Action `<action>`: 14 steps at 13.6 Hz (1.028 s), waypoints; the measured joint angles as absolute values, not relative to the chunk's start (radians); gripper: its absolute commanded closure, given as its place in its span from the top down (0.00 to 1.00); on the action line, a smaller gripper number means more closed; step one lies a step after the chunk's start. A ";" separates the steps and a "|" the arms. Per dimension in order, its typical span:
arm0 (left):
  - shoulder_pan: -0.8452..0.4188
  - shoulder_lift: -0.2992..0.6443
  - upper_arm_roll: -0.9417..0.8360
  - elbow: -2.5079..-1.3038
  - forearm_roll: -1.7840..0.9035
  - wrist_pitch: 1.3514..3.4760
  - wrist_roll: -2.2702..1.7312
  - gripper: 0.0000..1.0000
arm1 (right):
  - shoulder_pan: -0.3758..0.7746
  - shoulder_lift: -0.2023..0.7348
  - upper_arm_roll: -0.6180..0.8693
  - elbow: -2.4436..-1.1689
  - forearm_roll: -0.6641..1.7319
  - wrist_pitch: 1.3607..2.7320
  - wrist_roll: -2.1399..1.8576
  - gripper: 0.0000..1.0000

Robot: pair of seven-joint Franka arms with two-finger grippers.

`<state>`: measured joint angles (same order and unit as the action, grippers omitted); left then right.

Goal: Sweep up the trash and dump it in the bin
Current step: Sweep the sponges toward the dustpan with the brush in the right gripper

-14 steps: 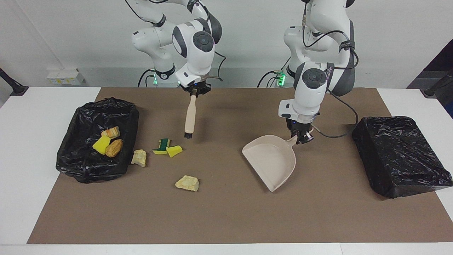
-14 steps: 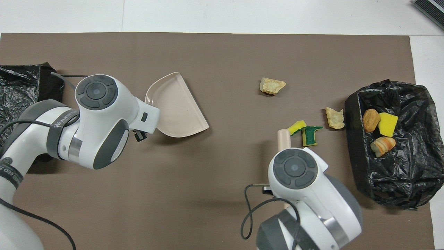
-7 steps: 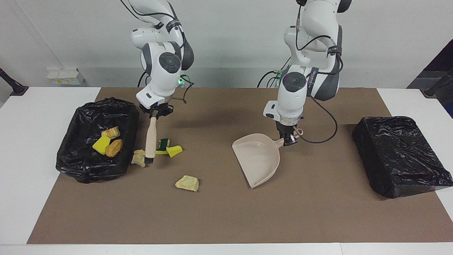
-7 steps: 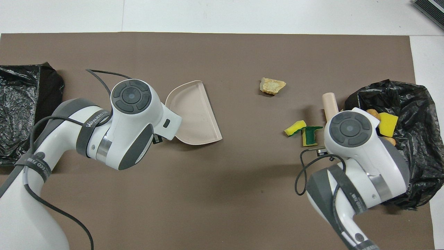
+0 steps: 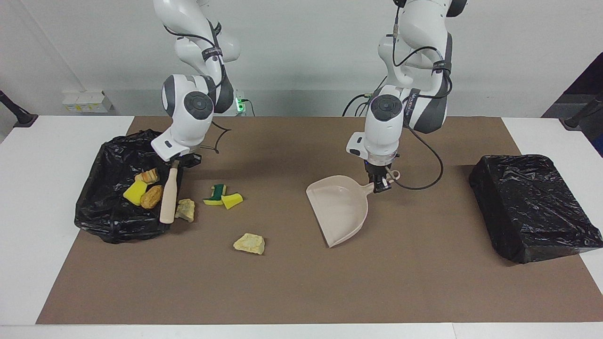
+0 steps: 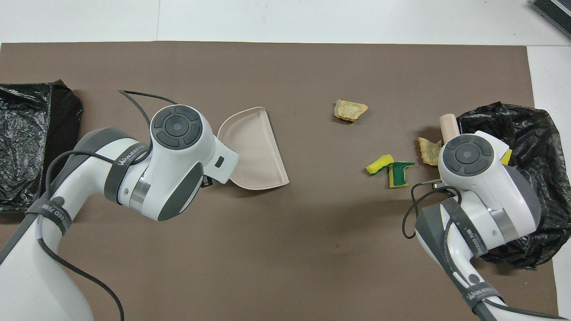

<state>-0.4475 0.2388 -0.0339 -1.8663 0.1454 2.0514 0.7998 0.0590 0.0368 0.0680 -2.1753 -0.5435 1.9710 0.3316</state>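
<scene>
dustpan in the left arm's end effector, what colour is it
The dustpan is plain beige, clearest in the facing view.

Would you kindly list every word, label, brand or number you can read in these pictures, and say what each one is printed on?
"WANUEED..." reads, partly and cut off, on the dark strap around the left arm in the overhead view.
The same kind of lettering on the strap around the right arm is too slanted to read for certain.
No readable text appears on the dustpan, the brush, the trash or the black bags.

White wall, white table, brown mat
</scene>
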 measured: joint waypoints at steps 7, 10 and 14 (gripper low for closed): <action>-0.456 0.239 -0.033 -1.868 0.145 2.044 0.800 0.00 | 0.150 0.116 0.078 -2.170 -0.468 2.020 0.393 0.00; -0.456 0.239 -0.033 -1.869 0.145 2.042 0.800 0.00 | 0.232 0.121 0.081 -2.133 -0.272 2.022 0.379 0.00; -0.457 0.231 -0.034 -1.887 0.145 2.035 0.802 0.00 | 0.296 0.145 0.082 -2.084 -0.044 2.022 0.370 0.00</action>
<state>-0.4575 0.2306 -0.0338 -1.8867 0.1454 2.0348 0.8020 0.2960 0.1451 0.0823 -2.0838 -0.0436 2.0222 0.3696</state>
